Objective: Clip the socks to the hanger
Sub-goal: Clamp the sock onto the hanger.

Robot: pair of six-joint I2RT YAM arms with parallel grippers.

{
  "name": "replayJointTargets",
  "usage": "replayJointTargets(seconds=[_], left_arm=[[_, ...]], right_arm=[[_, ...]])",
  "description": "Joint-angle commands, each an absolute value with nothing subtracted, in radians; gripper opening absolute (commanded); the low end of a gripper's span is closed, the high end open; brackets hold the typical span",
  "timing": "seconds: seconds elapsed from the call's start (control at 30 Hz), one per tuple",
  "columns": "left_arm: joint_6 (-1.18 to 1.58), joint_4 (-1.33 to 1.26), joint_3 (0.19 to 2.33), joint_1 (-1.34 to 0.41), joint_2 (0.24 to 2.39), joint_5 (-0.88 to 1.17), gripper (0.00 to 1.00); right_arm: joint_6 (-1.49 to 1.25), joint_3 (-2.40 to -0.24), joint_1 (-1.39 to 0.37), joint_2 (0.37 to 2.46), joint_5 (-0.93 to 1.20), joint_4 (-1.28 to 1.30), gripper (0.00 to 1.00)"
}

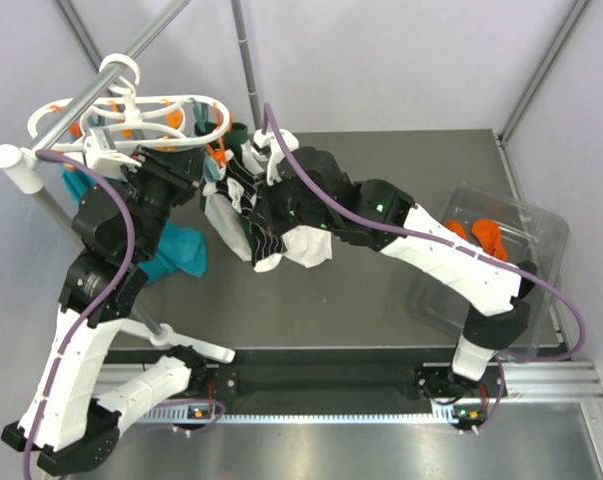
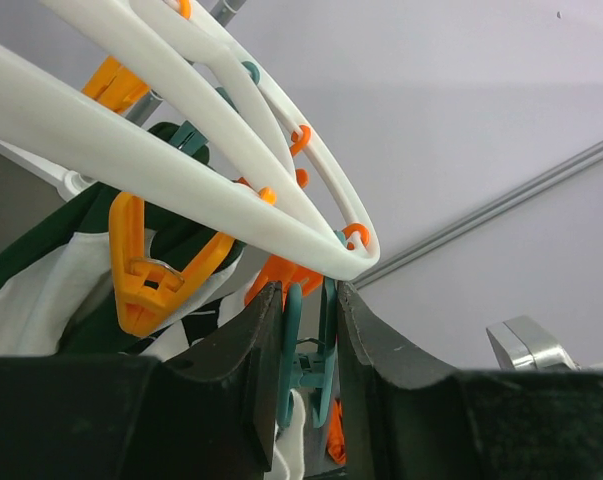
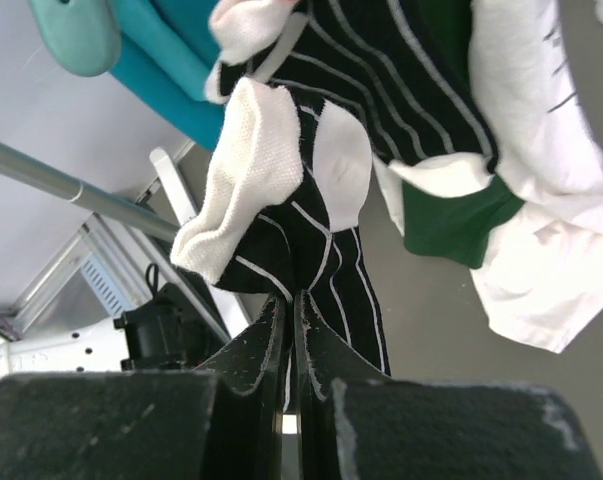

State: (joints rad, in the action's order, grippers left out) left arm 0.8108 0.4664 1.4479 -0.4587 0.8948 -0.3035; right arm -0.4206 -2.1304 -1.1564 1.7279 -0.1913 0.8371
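- Left pincer clamped on teal peg under white hanger ring
- Right pincer pinched together on striped sock, raised beside hanger
- Orange socks lie in clear bin, far right

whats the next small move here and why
Probably raise the right gripper so the striped sock it pinches reaches the teal clip squeezed in the left gripper; the sock does not look clipped yet.

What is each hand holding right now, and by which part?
Right hand pinches the striped sock at its dark edge; left hand grips a teal clip across its sides.
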Motion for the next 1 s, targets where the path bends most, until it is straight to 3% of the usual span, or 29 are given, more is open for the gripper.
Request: replayJointTargets(seconds=[0.0,0.97], left_arm=[[0.792,0.419,1.414,-0.457,0.890,-0.276,0.00],[0.701,0.288,1.336,-0.457,0.867,-0.236,0.00]], right_arm=[[-0.446,-2.187,-1.158,1.739,-0.132,0.793,0.00],[-0.489,-2.250,-1.143,1.789,-0.071,0.759,0.00]])
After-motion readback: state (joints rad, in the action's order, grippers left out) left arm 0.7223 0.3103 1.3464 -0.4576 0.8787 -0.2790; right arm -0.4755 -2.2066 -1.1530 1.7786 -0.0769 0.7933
